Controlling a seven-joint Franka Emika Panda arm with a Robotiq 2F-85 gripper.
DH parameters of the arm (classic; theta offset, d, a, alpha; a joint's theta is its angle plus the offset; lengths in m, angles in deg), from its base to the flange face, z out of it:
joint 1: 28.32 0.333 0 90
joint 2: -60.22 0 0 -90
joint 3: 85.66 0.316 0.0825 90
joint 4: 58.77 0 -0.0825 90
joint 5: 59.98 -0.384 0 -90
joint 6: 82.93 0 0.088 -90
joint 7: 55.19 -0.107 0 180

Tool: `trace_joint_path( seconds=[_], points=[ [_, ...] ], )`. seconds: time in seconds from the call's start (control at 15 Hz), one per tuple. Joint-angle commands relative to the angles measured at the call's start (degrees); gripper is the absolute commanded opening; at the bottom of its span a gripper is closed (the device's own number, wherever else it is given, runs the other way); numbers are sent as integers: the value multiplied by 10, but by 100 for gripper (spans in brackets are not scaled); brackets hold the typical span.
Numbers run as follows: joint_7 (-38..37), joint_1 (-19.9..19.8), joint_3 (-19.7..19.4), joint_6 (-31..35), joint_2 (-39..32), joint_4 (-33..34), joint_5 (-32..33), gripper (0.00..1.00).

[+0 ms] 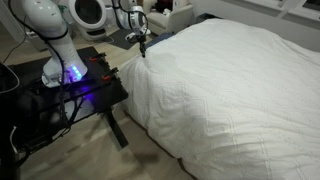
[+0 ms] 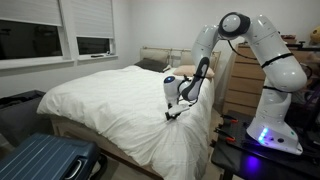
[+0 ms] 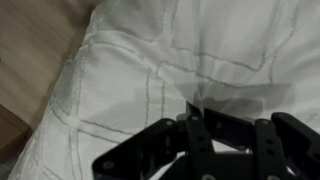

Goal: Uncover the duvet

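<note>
The white quilted duvet covers the whole bed and shows in both exterior views. My gripper is at the bed's side edge near the foot end, also seen in an exterior view. In the wrist view the black fingers are closed together on a pinched fold of the duvet, which bunches up between them. The duvet's edge is drawn up slightly at the gripper.
The robot base stands on a black table with cables beside the bed. A blue suitcase lies at the foot of the bed. A wooden dresser stands behind the arm. A pillow lies at the head end.
</note>
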Motion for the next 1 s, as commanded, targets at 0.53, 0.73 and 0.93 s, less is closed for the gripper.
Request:
trace_joint_path(
  seconds=[0.53, 0.73, 0.93],
  points=[
    [33, 117, -153, -56, 173, 59, -100, 1],
    [18, 108, -176, -55, 184, 109, -87, 1],
    [7, 95, -199, -51, 174, 169, -68, 1]
  ],
)
